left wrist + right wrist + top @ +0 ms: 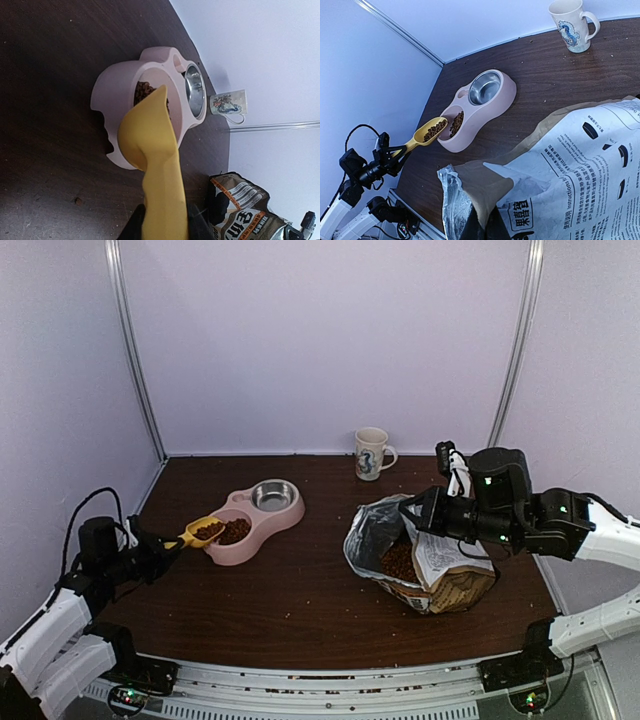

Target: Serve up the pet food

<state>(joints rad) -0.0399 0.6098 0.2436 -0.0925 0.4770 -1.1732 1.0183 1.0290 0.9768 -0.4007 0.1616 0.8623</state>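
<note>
Some kibble [434,131] sits in the scoop [160,190] over the feeder's [285,512] left bowl; more lies in that bowl. Loose and light, it spills easily: move it by scoop only. Left fingers [165,550] grip the scoop handle; right fingers [418,512] pinch the bag [455,580].

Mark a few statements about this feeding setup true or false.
1. The yellow scoop carries pet food. True.
2. The steel bowl is full of pet food. False: it is empty; the food lies in the pink feeder's other compartment.
3. The right gripper is shut on the bag. True.
4. The mug lies on its side. False: it stands upright.
5. The left gripper is empty. False: it holds the scoop's handle.
</note>
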